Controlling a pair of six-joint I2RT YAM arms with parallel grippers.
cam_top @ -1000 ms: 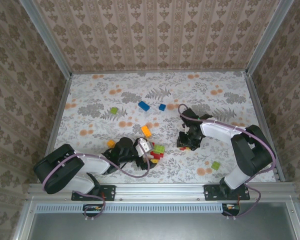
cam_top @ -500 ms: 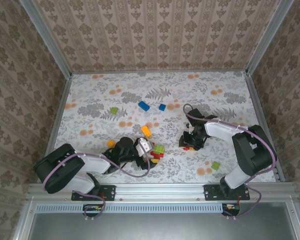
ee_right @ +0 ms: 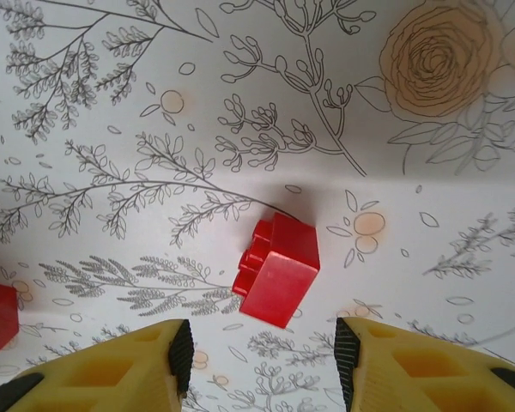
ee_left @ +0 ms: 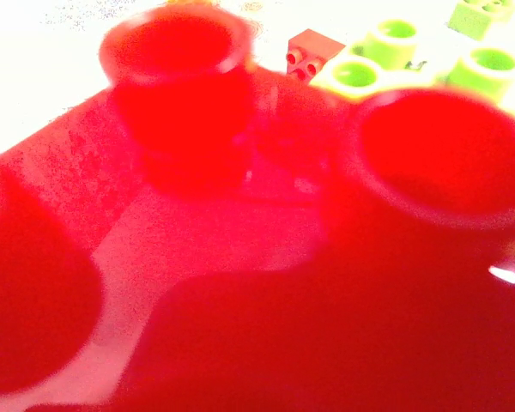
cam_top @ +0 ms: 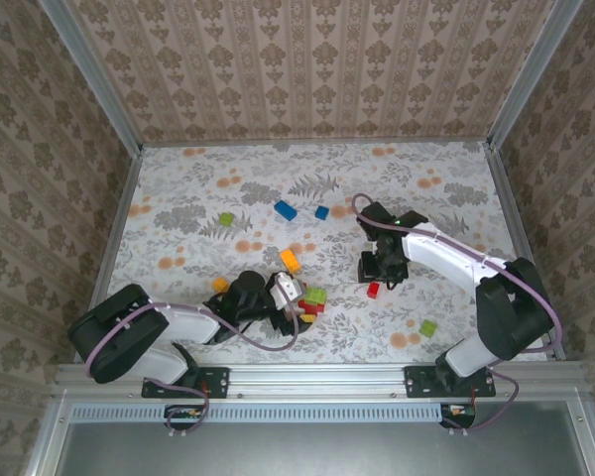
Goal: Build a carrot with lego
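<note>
The right gripper (ee_right: 262,348) hangs with its yellow fingers (ee_right: 112,373) parted, gripping nothing. A red brick (ee_right: 279,270) lies loose on the flowered table (ee_right: 86,69) just ahead of them, to the right of the pile of bricks (cam_top: 313,301). The frame edge cuts both fingers off. The left gripper (cam_top: 290,294) sits right at that pile, where its camera is swamped by a blurred red block (ee_left: 240,257), with a green brick (ee_left: 386,60) peeking past. Whether those jaws clasp anything cannot be made out.
</note>
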